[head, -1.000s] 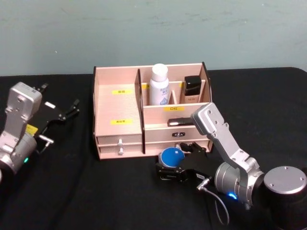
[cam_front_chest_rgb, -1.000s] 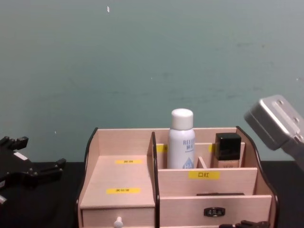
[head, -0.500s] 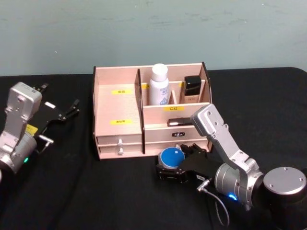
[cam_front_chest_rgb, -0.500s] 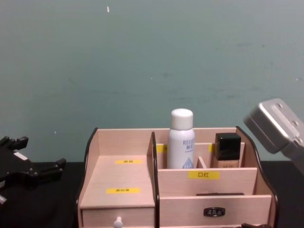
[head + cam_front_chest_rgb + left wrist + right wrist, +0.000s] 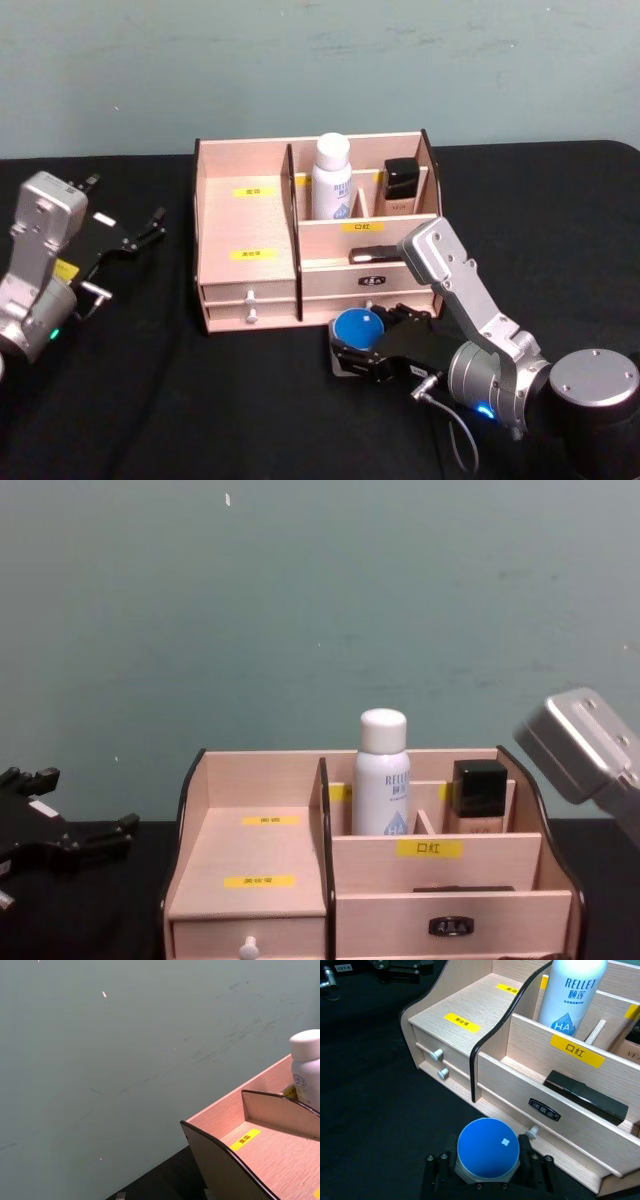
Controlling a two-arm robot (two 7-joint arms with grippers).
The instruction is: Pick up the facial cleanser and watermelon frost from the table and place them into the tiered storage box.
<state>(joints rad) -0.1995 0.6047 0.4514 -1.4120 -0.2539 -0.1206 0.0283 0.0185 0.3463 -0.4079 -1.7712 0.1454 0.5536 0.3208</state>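
Observation:
The watermelon frost (image 5: 357, 327), a squat jar with a round blue lid (image 5: 488, 1147), stands on the black table just in front of the tiered storage box (image 5: 245, 215). My right gripper (image 5: 353, 343) reaches in low from the right and is closing on the jar, one finger on each side (image 5: 488, 1171). The facial cleanser (image 5: 332, 178), a tall white bottle with blue lettering (image 5: 575, 990), stands upright in a rear compartment of the box (image 5: 265, 855). My left gripper (image 5: 135, 235) rests open at the far left, apart from everything.
A square beige bottle with a black cap (image 5: 401, 188) stands in the rear compartment to the right of the cleanser. A flat black item (image 5: 585, 1092) lies in the middle tier. Two small drawers with white knobs (image 5: 437, 1055) face me. A green wall rises behind the table.
My right gripper's fingers have drawn in toward the jar. The left arm and the box have not moved.

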